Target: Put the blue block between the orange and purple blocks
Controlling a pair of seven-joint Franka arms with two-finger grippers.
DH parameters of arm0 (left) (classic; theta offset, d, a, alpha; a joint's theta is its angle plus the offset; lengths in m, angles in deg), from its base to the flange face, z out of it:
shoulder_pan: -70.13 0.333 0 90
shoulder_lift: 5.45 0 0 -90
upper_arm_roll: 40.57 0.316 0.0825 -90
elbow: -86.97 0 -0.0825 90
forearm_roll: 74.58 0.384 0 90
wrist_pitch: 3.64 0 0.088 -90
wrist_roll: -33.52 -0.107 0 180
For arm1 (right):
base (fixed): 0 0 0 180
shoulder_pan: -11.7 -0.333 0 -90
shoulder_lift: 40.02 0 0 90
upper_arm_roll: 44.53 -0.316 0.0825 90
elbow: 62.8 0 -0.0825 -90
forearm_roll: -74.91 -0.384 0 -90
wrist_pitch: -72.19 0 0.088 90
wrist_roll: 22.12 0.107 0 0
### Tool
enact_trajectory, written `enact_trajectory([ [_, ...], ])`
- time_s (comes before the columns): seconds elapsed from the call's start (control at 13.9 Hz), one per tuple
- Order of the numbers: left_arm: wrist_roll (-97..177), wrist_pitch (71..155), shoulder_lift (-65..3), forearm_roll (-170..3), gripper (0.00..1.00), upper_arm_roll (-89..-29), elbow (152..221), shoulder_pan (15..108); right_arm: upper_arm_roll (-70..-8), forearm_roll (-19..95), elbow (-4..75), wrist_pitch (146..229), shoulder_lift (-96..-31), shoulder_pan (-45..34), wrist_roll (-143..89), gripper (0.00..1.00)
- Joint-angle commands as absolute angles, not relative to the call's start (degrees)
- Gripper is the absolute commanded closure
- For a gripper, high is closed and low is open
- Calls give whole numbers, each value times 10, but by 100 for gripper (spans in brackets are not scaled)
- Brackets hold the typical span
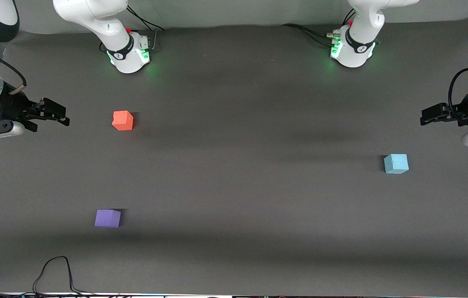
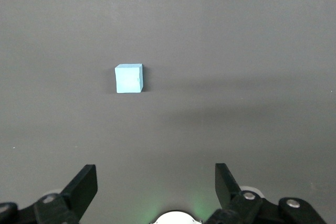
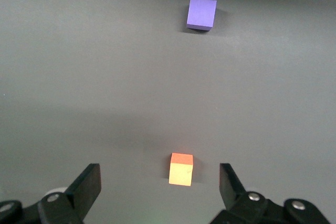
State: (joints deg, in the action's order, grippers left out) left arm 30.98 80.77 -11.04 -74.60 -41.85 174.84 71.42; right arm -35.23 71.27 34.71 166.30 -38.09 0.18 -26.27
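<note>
We see the right gripper (image 1: 58, 116) held pointing down high over the right arm's end of the table, fingers (image 3: 86, 184) spread and empty. The orange block (image 1: 123, 120) sits farther from the front camera than the purple block (image 1: 107, 218). The blue block (image 1: 396, 163) (a cube, no long axis) rests flat toward the left arm's end, near the left gripper (image 1: 426, 116), whose fingers (image 2: 84, 187) are also apart.

Both arms run off the front view's side edges, so only the left gripper (image 1: 426, 116) and right gripper (image 1: 62, 116) with their wrists show, while each wrist view cuts its own fingers (image 2: 84, 184) (image 3: 86, 184) off low down.
</note>
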Motion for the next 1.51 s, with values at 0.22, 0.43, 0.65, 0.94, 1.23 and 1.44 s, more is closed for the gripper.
enact_trajectory([
  [0.22,287,814,-95,-735,0,-407,1760,727,-348,719,345,1656,-379,-5,-272,0],
  [0.43,226,816,-73,-726,0,-407,1784,764,-348,718,345,1656,-379,-5,-272,0],
  [0.65,212,844,-29,-710,0,-407,1846,765,-348,718,346,1656,-379,-5,-272,0],
  [0.94,201,883,-44,-710,0,-407,1871,772,-348,718,346,1656,-378,-5,-272,0],
  [1.23,181,1010,-76,-710,0,-405,1954,775,-348,718,346,1656,-379,-5,-272,0],
  [1.44,168,1120,-104,-710,0,-407,2024,793,-348,718,346,1656,-379,-5,-272,0],
])
